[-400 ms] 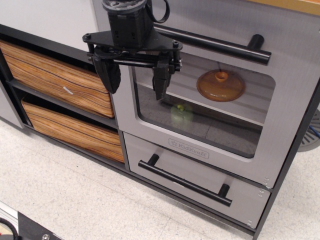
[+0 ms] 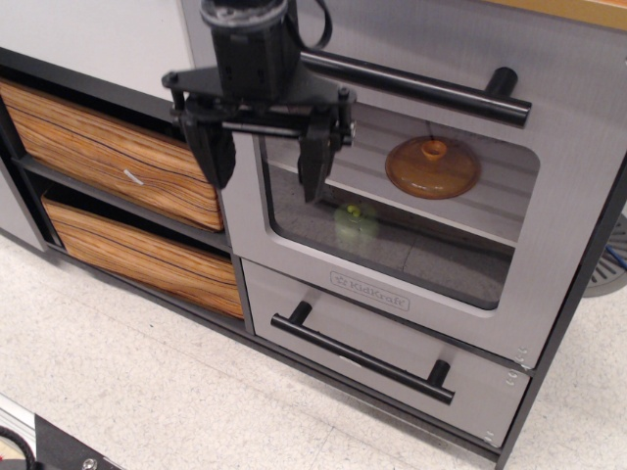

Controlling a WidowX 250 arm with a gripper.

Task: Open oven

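Observation:
The oven (image 2: 549, 245) is a toy with a brushed-grey door, a rounded clear window (image 2: 411, 230) and a "KidKraft" label (image 2: 370, 291). Its long black bar handle (image 2: 421, 88) runs across the top of the door. The door looks shut or nearly shut. My gripper (image 2: 263, 166) hangs in front of the door's upper left corner, just below the handle's left end. Its two black fingers (image 2: 315, 162) are spread wide and hold nothing. Inside the window I see an orange lid (image 2: 432, 166) on a shelf and a pale green object (image 2: 355, 223) below.
A smaller windowless grey drawer (image 2: 323, 323) with a black bar handle (image 2: 362, 354) sits under the oven. Two wood-grain drawers (image 2: 108, 157) are stacked to the left in a black frame. A speckled white floor (image 2: 147, 392) lies in front.
My gripper is in about the same place. The oven door has not visibly moved.

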